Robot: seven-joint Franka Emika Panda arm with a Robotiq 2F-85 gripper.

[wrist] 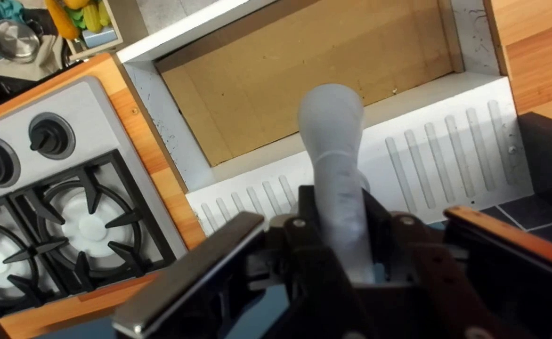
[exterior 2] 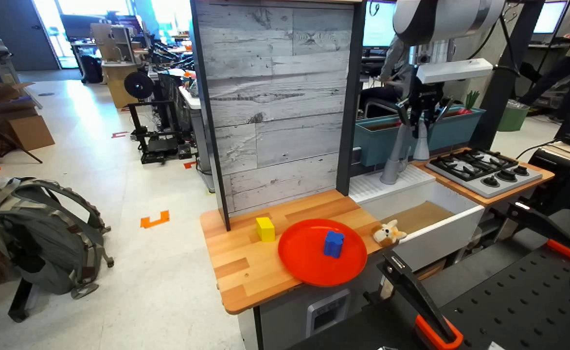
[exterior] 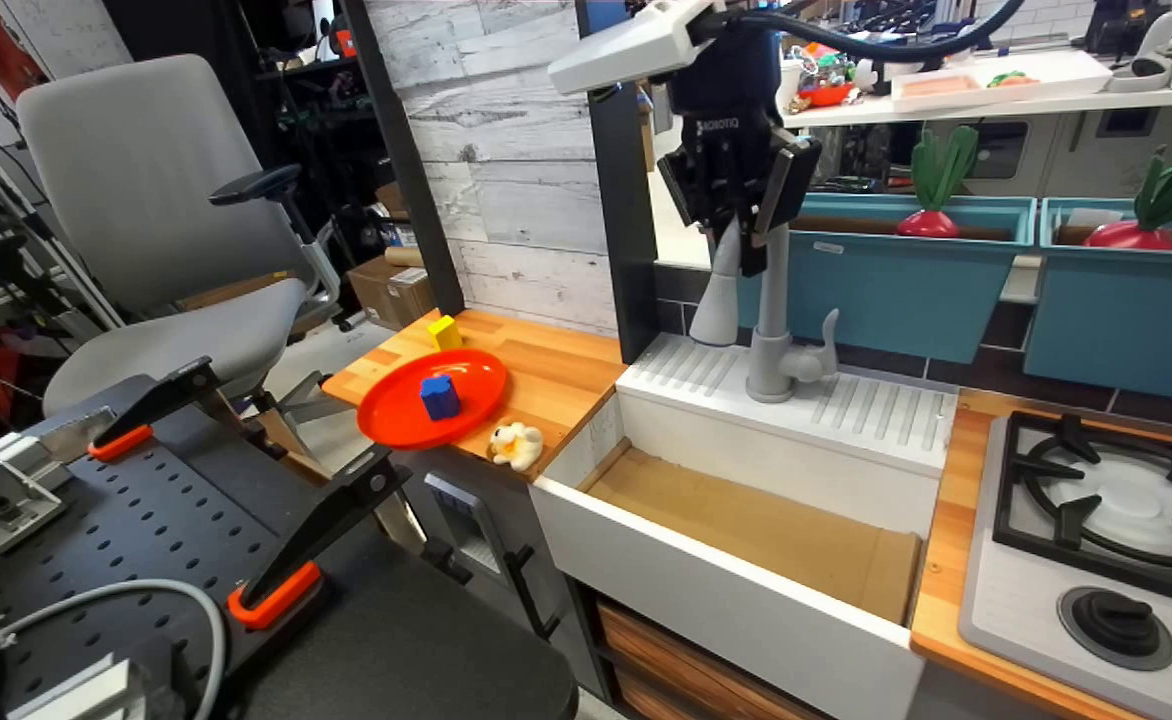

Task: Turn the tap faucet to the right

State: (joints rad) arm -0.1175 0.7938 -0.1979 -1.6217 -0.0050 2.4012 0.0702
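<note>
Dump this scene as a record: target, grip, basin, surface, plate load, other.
target: tap faucet, small lever on its side
grip: end effector seemingly closed on the spout
basin: white sink, cardboard on its floor
surface: wooden counter with red plate, yellow block, plush toy
plate load: blue block
other: stove across the sink from the plate
</note>
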